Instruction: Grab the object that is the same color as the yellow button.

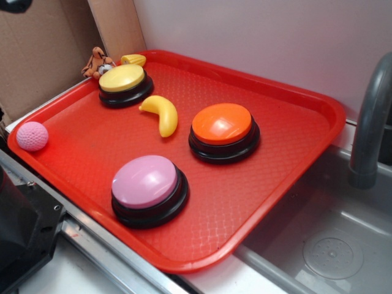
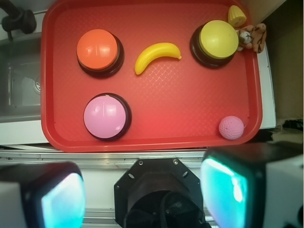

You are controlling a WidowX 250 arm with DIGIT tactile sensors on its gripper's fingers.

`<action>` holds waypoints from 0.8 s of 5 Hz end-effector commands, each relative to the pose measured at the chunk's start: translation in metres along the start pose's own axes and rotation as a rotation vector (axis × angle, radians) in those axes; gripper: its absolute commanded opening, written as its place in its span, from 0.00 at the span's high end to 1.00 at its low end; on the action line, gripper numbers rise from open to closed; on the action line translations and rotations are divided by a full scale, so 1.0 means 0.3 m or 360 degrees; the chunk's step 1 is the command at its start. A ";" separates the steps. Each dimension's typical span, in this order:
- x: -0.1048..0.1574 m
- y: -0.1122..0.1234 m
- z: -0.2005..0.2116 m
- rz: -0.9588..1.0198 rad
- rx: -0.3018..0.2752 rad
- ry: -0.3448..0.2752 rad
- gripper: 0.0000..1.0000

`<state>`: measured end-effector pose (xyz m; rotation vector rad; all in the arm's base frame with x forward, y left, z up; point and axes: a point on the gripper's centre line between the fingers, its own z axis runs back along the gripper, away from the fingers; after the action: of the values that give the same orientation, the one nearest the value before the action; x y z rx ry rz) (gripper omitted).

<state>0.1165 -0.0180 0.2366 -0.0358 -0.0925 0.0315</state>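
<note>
gripper [image 2: 142, 190] spread wide, high above the tray [image 2: 190, 109]; next, descend toward twelve o'clock onto the banana [image 2: 156, 56]

A big red tray [image 2: 156, 118] holds everything. Going by the wrist view, the yellow banana [image 2: 156, 56] lies near 12 o'clock, the yellow button [image 2: 217, 40] at 1, the pink ball [image 2: 231, 127] at 4, the pink button [image 2: 106, 116] at 8, and the orange button [image 2: 98, 50] at 10.
</note>
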 end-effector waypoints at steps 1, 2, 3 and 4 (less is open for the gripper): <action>0.000 0.000 0.000 0.0000 0.0000 0.0000 0.00; 0.040 0.001 -0.029 0.0106 -0.0055 0.0028 0.00; 0.104 0.009 -0.057 0.0220 -0.0083 0.0019 0.00; 0.170 0.031 -0.102 0.0419 -0.0176 0.0017 0.00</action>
<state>0.1672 -0.0107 0.2021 -0.1528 -0.0411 0.2978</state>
